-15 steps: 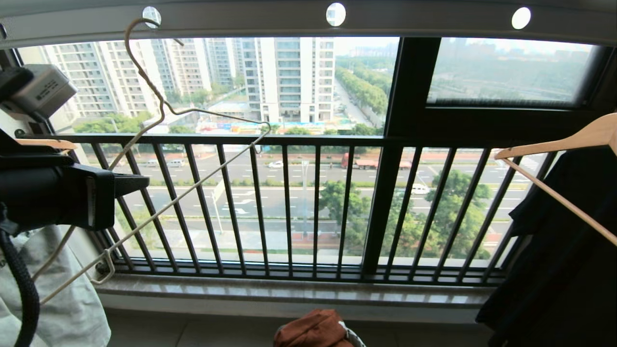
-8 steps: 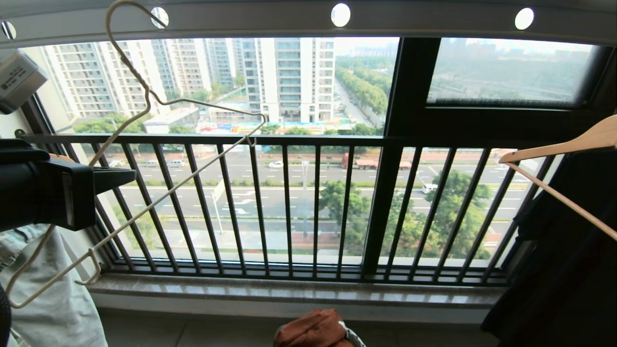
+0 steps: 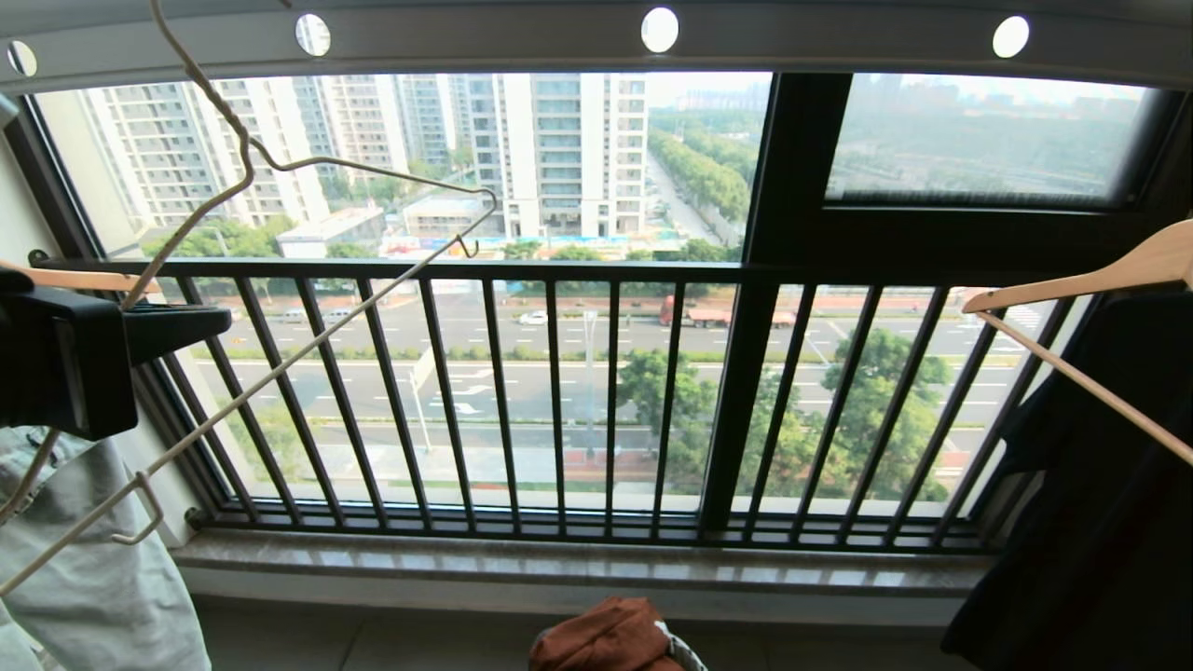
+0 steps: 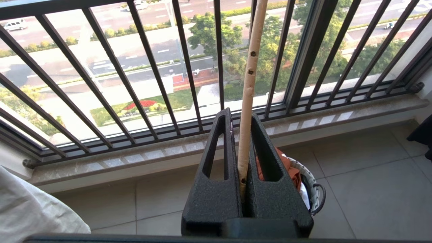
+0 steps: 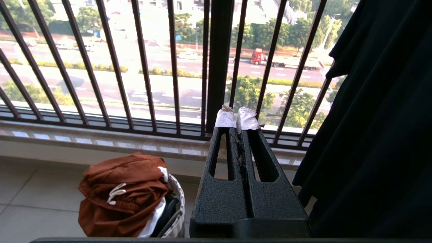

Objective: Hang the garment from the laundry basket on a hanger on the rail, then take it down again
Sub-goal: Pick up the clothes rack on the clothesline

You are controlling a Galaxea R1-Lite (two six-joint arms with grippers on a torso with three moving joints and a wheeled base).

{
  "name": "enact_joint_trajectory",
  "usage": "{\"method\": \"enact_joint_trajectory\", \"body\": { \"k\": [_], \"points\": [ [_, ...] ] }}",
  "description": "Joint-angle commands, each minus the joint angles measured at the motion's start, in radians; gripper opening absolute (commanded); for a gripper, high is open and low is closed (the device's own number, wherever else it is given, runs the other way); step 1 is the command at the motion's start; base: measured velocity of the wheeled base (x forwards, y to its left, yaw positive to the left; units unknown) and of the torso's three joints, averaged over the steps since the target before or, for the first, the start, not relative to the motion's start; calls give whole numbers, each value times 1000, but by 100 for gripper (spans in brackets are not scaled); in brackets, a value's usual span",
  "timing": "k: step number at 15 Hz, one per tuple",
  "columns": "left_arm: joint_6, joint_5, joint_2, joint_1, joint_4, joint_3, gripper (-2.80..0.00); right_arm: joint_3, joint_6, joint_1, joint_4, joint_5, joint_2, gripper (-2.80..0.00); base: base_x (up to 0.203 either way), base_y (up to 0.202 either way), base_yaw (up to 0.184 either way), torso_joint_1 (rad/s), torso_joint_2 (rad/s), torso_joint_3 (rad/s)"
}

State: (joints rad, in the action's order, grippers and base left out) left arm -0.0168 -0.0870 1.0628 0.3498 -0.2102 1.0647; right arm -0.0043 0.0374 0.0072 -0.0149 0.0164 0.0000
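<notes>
Nearest to us, the garment (image 5: 123, 192) lies bunched on top of the laundry basket (image 5: 175, 206) on the tiled floor, just before the window sill; its white drawstring shows on the upper folds. In the head view we see only its top at the lower edge of the scene. Our right gripper (image 5: 237, 118) hangs above and beside the basket, jaws pressed together on nothing, with a black garment (image 5: 378, 128) close on its outer side. Our left gripper (image 4: 238, 118) is raised at the left of the scene, jaws clamped on the hanger (image 3: 280, 363). The cream wire stands tilted, its hook neck running up toward the rail (image 3: 485, 37); the hook's tip passes out of the head view, so we cannot tell whether it touches the rail. A pale denim garment (image 3: 93, 568) hangs below the left gripper. At the right, a wooden hanger (image 3: 1081, 280) carries the black garment. Beyond all of these stands the black railing (image 3: 559, 401).
</notes>
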Motion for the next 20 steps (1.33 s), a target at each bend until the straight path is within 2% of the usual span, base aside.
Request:
{"method": "enact_joint_trajectory", "body": {
  "k": [1, 3, 6, 9, 13, 18, 20],
  "points": [
    [-1, 0, -42, 0, -5, 1, -280, 0, 0, 0, 0, 0, 0, -280, 0, 0, 0, 0, 0, 0],
    [-3, 2, -78, 0, -17, 0, -280, 0, -1, 0, 0, 0, 0, -280, 0, 0, 0, 0, 0, 0],
    [-5, 10, -116, 0, -116, 1, -280, 0, 1, 0, 0, 0, 1, -280, 0, 0, 0, 0, 0, 0],
    [-3, 27, -118, 0, -132, -31, -280, 0, 1, 0, 0, 0, 0, -280, 0, 0, 0, 0, 0, 0],
    [-2, 185, -99, 0, -130, -121, -280, 0, 1, 0, 0, 0, 1, -280, 0, 0, 0, 0, 0, 0],
    [-8, 355, 31, 0, -119, -178, -280, 0, 0, 0, 1, 0, 1, -280, 0, 0, 0, 0, 0, 0],
    [-66, 422, 66, 0, -113, -201, -280, 0, 0, 0, 0, 0, 0, -280, 0, 0, 0, 0, 0, 0]
  ]
}}
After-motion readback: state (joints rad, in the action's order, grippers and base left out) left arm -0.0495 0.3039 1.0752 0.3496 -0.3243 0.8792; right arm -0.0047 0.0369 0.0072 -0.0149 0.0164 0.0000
